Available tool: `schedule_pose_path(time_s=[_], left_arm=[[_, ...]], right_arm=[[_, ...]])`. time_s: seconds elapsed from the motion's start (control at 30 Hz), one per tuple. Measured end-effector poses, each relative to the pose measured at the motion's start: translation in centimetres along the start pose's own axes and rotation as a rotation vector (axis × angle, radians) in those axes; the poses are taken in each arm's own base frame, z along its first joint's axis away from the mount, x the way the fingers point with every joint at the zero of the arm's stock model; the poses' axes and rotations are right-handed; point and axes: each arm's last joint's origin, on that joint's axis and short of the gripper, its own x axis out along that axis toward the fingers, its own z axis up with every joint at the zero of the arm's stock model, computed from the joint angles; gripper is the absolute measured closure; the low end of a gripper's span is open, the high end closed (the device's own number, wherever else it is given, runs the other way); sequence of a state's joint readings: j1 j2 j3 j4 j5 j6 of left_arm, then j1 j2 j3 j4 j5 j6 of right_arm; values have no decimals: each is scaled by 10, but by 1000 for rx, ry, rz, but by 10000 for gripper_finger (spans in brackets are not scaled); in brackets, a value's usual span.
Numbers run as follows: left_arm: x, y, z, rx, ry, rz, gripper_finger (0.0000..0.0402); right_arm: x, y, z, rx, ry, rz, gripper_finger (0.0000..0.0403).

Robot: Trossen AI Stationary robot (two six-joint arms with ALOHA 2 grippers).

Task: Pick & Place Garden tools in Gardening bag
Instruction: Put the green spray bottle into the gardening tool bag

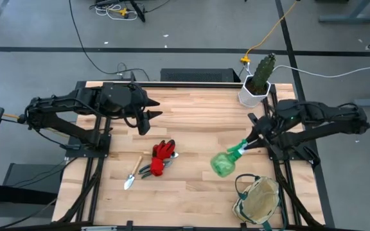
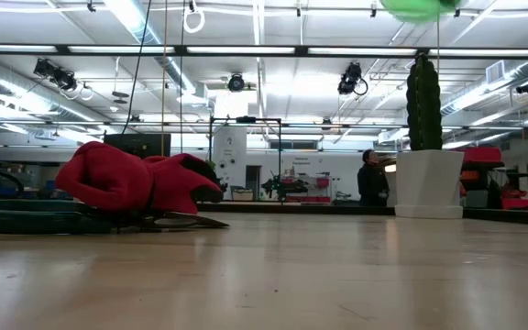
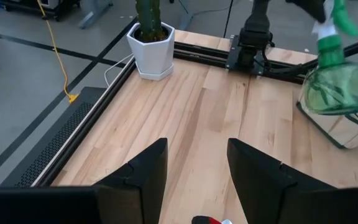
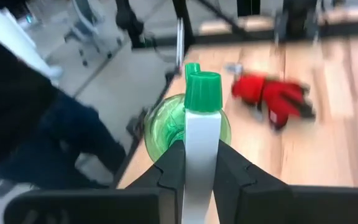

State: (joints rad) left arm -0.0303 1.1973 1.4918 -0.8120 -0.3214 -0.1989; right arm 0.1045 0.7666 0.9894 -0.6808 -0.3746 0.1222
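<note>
Gripping the spray bottle [image 1: 227, 160] by its white neck with the right hand [image 1: 248, 145], fingers squeezing both sides, and lifting it above the desk [image 1: 198, 119] at about 4 o'clock from the middle. Hanging just up from the gardening bag [image 1: 259, 200], which is sitting at the 5 o'clock corner with its mouth open; cannot tell what is inside. Waiting with the left hand [image 1: 148, 120] at 10 o'clock, fingers apart, holding nothing. Lying together near 7 o'clock: red gloves [image 1: 164, 151], pruners [image 1: 154, 169], trowel [image 1: 132, 174]. Standing at the 1 o'clock edge: cactus [image 1: 262, 72] in white pot [image 1: 252, 95]. Leaving bare wood across the middle.
</note>
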Motion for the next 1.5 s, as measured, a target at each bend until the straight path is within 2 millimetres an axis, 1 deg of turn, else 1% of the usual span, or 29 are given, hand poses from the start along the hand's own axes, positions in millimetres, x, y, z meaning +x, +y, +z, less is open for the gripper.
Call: schedule_pose_path(time_s=[0.2, 0.5, 0.57, 0.73, 0.87, 1.03, 1.2, 1.5], left_arm=[[0, 0, 0, 0, 0, 0, 228], [0, 0, 0, 12, 0, 0, 228], [0, 0, 0, 12, 0, 0, 228], [0, 0, 0, 11, 0, 0, 228], [0, 0, 0, 12, 0, 0, 228], [0, 0, 0, 11, 0, 0, 228], [0, 0, 0, 2, 0, 0, 228], [0, 0, 0, 1, 1, -3, 228]], right_arm=[[2, 7, -8, 29, 82, 40, 346], [4, 17, -11, 71, 117, 98, 346], [3, 20, -7, 70, 114, 95, 346], [-5, 30, 13, 63, 100, 103, 346], [-9, 36, 25, 64, 153, 107, 346], [-12, 44, 30, -15, 275, 129, 346], [-15, 52, 25, -78, 392, 169, 346], [-17, 69, 18, -159, 449, 286, 346]])
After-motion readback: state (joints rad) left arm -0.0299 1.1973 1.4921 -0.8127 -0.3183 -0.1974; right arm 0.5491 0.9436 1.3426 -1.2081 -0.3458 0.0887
